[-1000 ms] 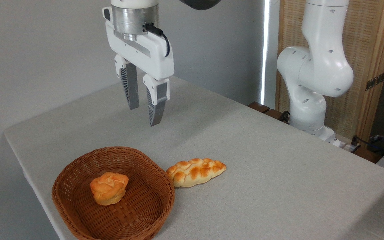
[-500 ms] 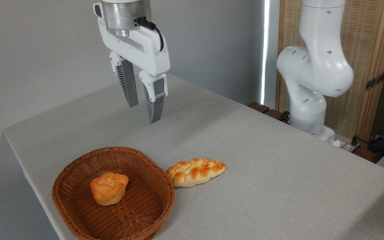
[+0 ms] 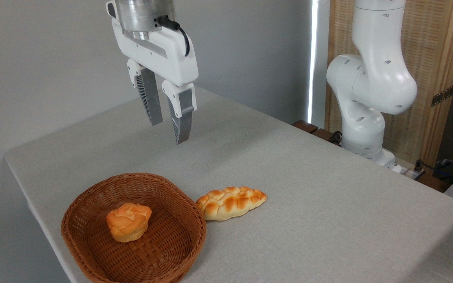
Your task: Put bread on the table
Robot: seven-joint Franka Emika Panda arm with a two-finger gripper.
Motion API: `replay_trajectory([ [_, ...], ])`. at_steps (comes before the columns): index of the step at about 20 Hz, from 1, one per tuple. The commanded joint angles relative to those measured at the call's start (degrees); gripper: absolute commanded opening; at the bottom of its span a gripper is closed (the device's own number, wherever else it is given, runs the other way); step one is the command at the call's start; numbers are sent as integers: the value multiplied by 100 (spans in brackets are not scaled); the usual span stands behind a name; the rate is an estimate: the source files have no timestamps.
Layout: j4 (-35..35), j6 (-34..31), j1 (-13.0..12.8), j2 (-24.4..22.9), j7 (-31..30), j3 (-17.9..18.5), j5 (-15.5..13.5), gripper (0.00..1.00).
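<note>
Wicker comes first for us: the brown basket (image 3: 134, 232) sits at the near left of the worktop (image 3: 309, 220), and we take it as our landmark. Inside it, a little left of its middle, rests a small round orange bun (image 3: 128, 221), which is not our concern.

Just beside the basket's right rim lies the bread (image 3: 231, 203), the long braided loaf, flat on the cloth with its near-left tip at or touching the wicker; we cannot tell which. It lies outside the basket entirely, so by our reading the task looks as good as done.

We judge the loaf light and soft, with a glazed crust that may be a little slick and would dent under a hard squeeze. If we had to take it again, we would close across its short width at the thick middle, where the braid is fullest, with gentle pressure. The pointed ends are thin and would let it swing or slip, and the tip next to the basket leaves little room for a finger.

Beyond the basket, well above the cloth and far clear of the loaf, hangs the hand (image 3: 167, 131), empty, its two ribbed fingers (image 3: 182, 118) set wide apart, pointing down.

Farthest off, right of the basket, stands the white arm's base (image 3: 364, 129).
</note>
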Motion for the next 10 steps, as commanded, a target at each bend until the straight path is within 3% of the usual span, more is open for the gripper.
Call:
replay_trajectory([
  [1, 211, -210, -33, 52, -60, 33, 81, 100],
  [7, 211, -263, -33, 52, -42, 50, 90, 100],
  [10, 219, -447, -33, 61, -33, -2, 431, 100],
])
